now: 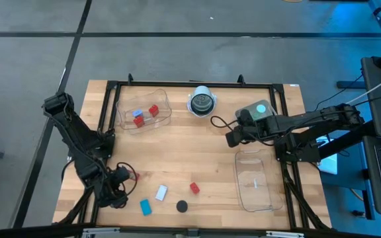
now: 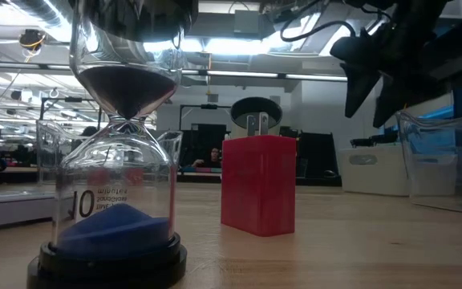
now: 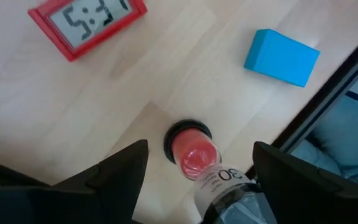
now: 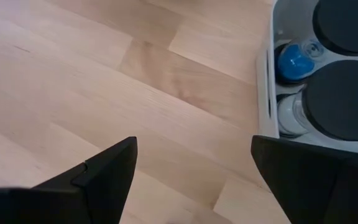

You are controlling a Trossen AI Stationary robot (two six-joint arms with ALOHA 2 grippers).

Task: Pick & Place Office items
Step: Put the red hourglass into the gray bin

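My left gripper (image 3: 197, 171) hangs with fingers spread over a small red-sand hourglass (image 3: 194, 155) low in the left wrist frame, standing on the worktop (image 3: 104, 112). It looks light, glassy, slippery and fragile, so I'd pinch its narrow waist gently. My right gripper (image 4: 194, 180), fingers apart, waits empty.

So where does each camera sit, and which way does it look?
High: above the table, looking straight down; left end effector and right end effector show.
Low: at tabletop height, looking level past an hourglass and red block; right end effector overhead.
Left wrist: looks down between its open fingers at a small hourglass.
Right wrist: looks down between its open fingers at wood and a white bin.
Shared: high and left wrist both show the blue block.
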